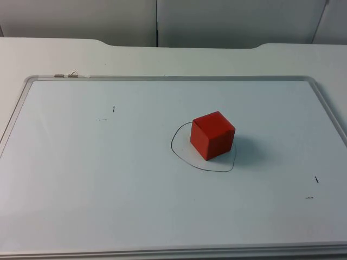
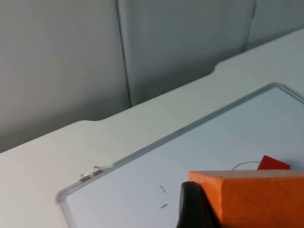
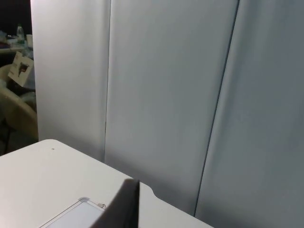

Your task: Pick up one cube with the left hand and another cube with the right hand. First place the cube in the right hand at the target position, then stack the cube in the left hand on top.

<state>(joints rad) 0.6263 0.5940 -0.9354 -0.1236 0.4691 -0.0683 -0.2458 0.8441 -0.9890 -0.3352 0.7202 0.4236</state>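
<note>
A white bench [image 1: 49, 54] is seen from above, ending at a grey partition wall [image 1: 162, 21] along the upper edge of the frame. Most of the bench is covered by a whiteboard [image 1: 81, 189] with a pale metal frame, lying flat. Just right of the frame's centre, a red cube [image 1: 212, 135] is set on the whiteboard, turned so that one corner edge faces the camera. It is ringed by a thin, hand-drawn black outline [image 1: 179, 154], roughly oval, and the cube sits inside it toward its upper right. Small black pen marks [image 1: 107, 114] are found at the left of the board, and two more [image 1: 313, 188] at the lower right. A small metal clip [image 1: 66, 75] is fixed at the board's upper left corner. In the left wrist view, an orange cube [image 2: 254, 197] is held by the left gripper [image 2: 199, 211], one black fingertip [image 2: 192, 204] being pressed against the cube's side; the whiteboard, the red cube inside its outline and the partition wall are seen beyond it. In the right wrist view, the right gripper [image 3: 124, 209] is shown as a dark fingertip raised before the partition wall, above the bench edge and a corner of the whiteboard; whether it is wide or narrow cannot be told.
</note>
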